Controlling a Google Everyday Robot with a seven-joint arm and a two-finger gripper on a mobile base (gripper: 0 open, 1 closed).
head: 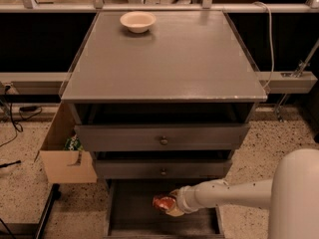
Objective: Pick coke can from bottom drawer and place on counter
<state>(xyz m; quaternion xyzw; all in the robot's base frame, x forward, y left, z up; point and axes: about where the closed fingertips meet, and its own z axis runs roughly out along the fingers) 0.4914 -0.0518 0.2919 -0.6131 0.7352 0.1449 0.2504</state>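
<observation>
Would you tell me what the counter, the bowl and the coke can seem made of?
The counter looks like grey-painted wood, slightly glossy: soft reflections, pale worn edges. The bowl appears cream ceramic or plastic; its smooth look leaves that open. The coke can, at the claw inside the bottom drawer, is probably printed metal: red with a pale end.

High frontal view down onto counter (164, 59) and open bottom drawer (137, 219), end effector (167, 205) low inside it.
</observation>
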